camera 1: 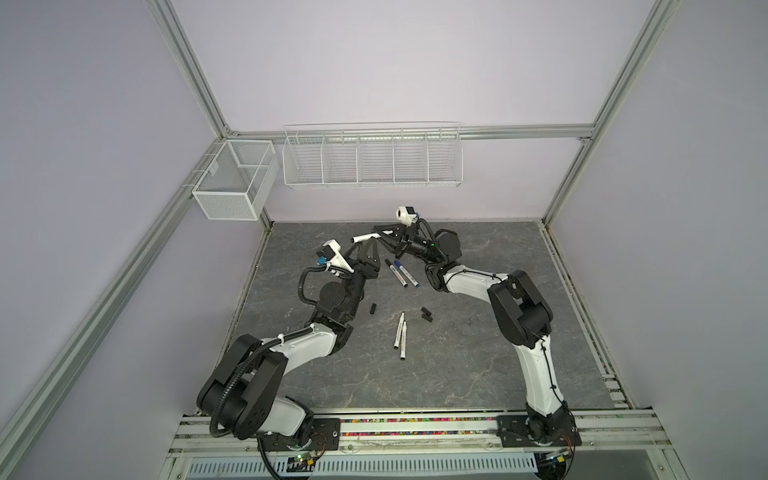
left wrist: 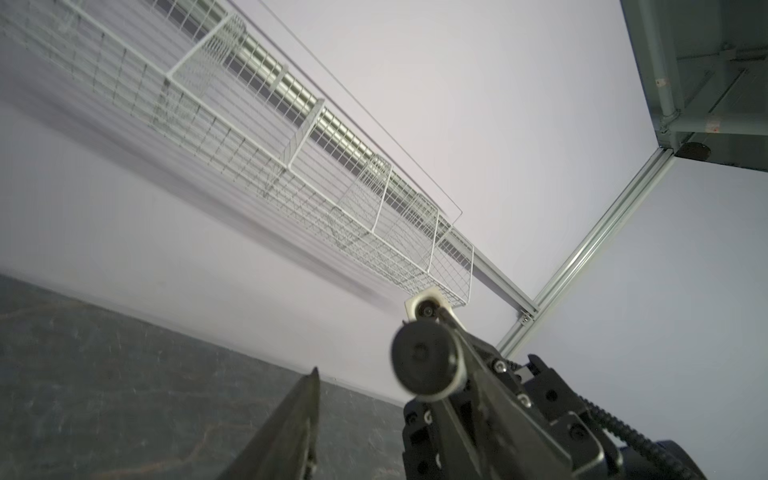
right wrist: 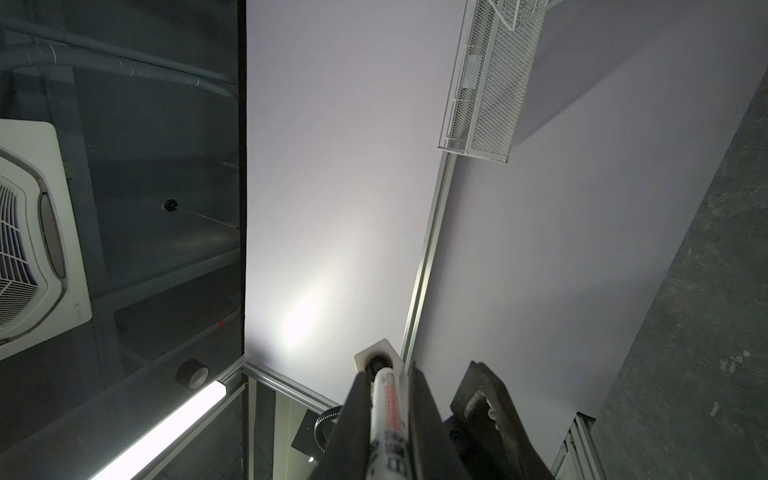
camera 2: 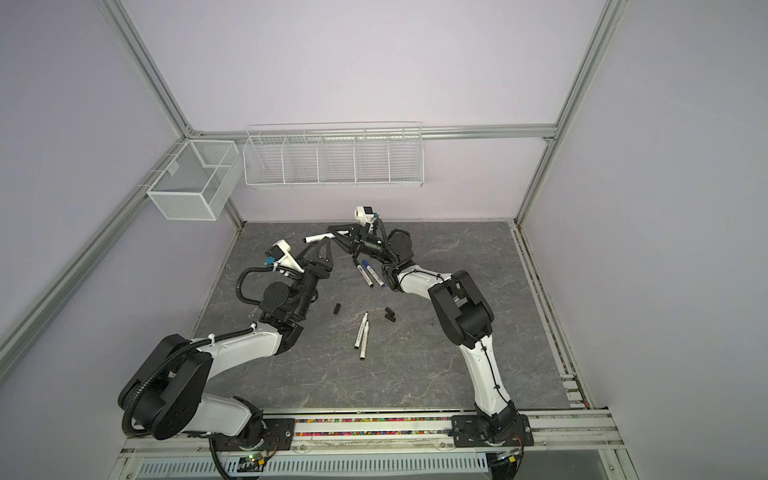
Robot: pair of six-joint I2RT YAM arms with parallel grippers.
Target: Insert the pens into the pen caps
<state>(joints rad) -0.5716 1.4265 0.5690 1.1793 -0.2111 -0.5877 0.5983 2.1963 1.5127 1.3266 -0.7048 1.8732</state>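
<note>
The right end effector (camera 1: 379, 232) is clamping one pen (camera 1: 365, 237) level above the surface (camera 1: 478, 353), probably presenting its tip for capping, though which end is unclear. The left end effector (camera 1: 365, 249) is hanging open just below. Three black caps (camera 1: 424, 311) are lying loose.

You get soft, even light in both top views. Left wrist: the long white wire basket (left wrist: 232, 137) shows clearly.
</note>
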